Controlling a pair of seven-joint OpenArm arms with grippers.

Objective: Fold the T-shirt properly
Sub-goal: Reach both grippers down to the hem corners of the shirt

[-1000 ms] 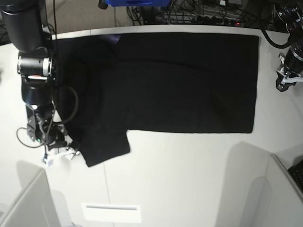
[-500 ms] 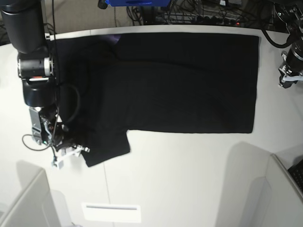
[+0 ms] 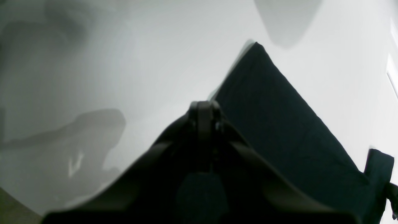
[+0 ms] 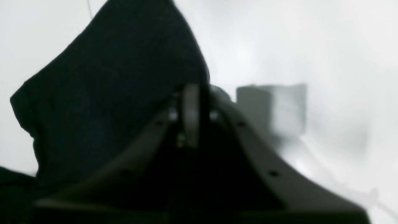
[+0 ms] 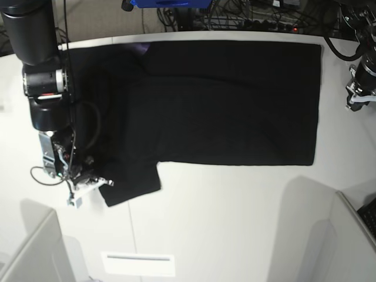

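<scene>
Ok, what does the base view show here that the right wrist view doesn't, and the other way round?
Only the base view shows the whole T-shirt spread flat on the white table, plain black side up, with the left claw off beyond the shirt's right edge, over bare table. Only the right wrist view shows the right claw up close, shut on the edge of a raised fold of black fabric. Both show the right claw at the shirt's sleeve, and the white table around it.
</scene>
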